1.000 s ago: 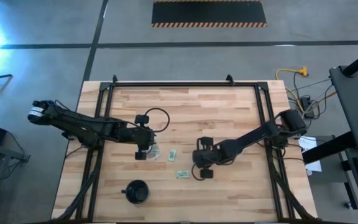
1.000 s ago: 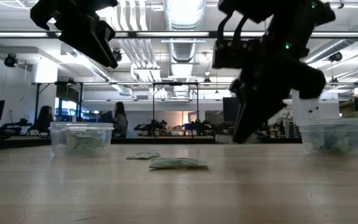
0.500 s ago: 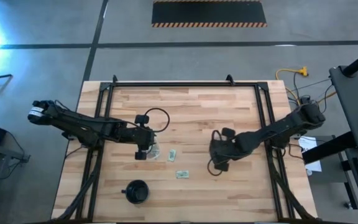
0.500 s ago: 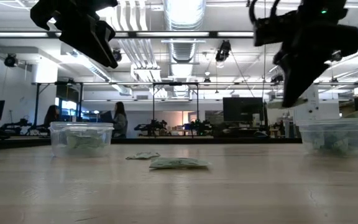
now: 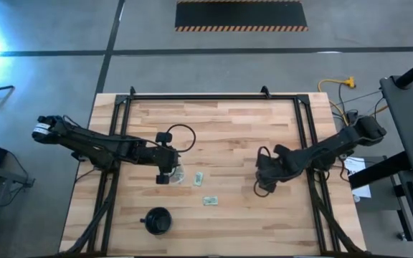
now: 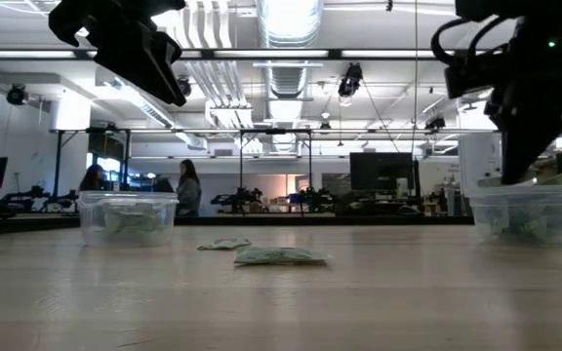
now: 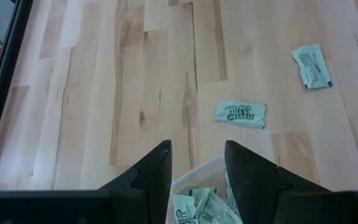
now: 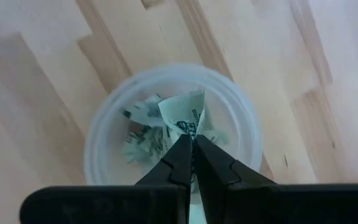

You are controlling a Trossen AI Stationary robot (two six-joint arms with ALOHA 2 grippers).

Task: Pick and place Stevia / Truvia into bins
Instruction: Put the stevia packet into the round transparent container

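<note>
Wooden worktop [image 5: 235, 129] seen from above, with both dark arms reaching in from its sides. The left arm extends from the left edge; its left gripper [image 7: 196, 163] hangs directly above the left bin [image 6: 128, 216], a clear round cup already containing several sweetener packets [image 7: 204, 208]. The jaws stand partly open and empty, their two tips framing the rim of the cup below (no packet lies between them). The right arm extends from the right edge; its right gripper [image 8: 192, 149] hangs directly over the right bin [image 8: 173, 134], also a clear cup with packets in its bottom. These jaws are pressed together on a held packet [image 8: 184, 113], pinched by one end, its free end standing out past the tips and centred over the cup's mouth. A black round cup [image 5: 157, 220] stands near the front edge, on the left arm's side. Two loose packets [image 7: 240, 113] lie flat on the bare wood between the bins, just beside the left bin and well apart from the right jaws.
</note>
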